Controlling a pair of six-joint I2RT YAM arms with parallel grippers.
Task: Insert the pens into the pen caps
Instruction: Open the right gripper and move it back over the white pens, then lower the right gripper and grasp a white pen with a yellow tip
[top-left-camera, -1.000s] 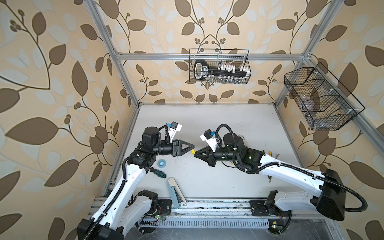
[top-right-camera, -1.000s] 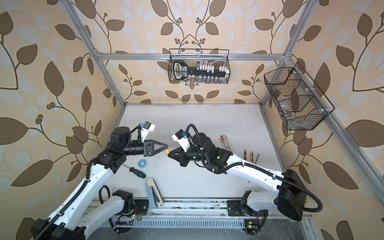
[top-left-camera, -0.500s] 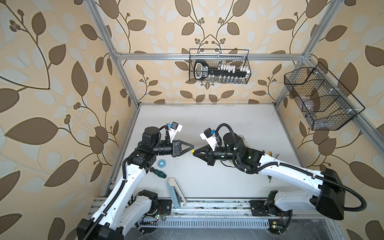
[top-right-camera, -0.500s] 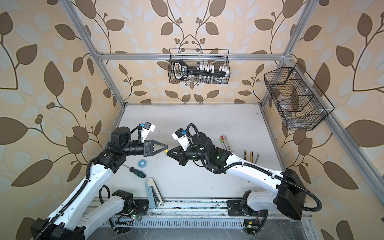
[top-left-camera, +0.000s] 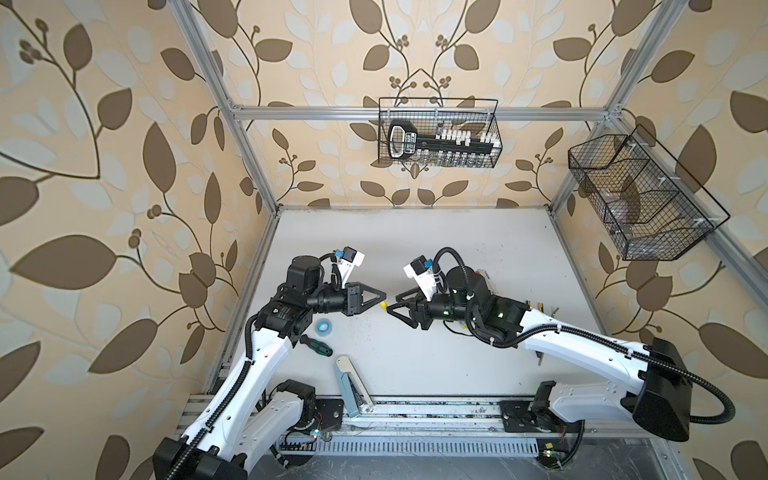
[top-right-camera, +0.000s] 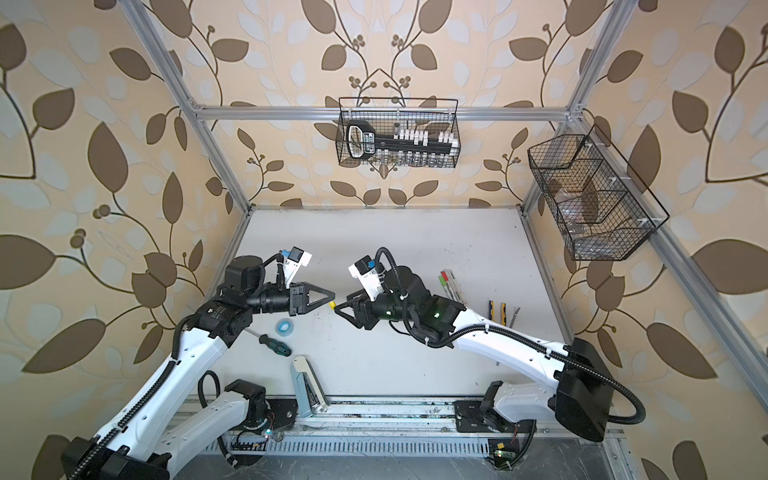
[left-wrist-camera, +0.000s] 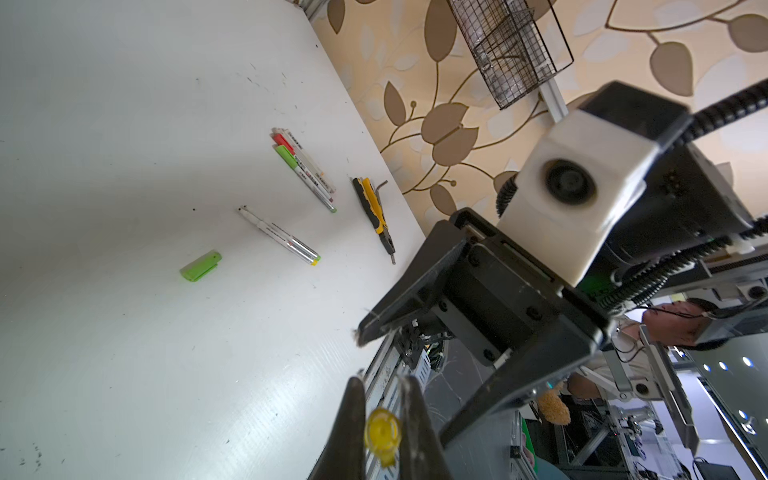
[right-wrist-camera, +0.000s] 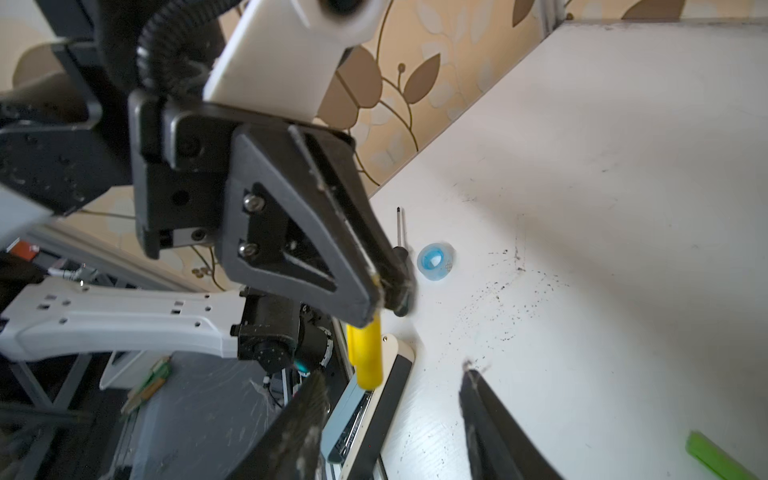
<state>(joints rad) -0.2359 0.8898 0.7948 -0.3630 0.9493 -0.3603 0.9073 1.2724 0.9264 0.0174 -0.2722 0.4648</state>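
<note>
Above the table (top-left-camera: 415, 249), left hand (top-left-camera: 382, 296) pinches a stubby yellow pen cap (right-wrist-camera: 365, 353); right hand (right-wrist-camera: 392, 374) gapes wide.

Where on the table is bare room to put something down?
Free: the white table's far half, along the back wall. Crowded: near left, by the small blue roll, green-handled screwdriver and pale blue stapler; right side, by the white pens and yellow-handled pliers.
</note>
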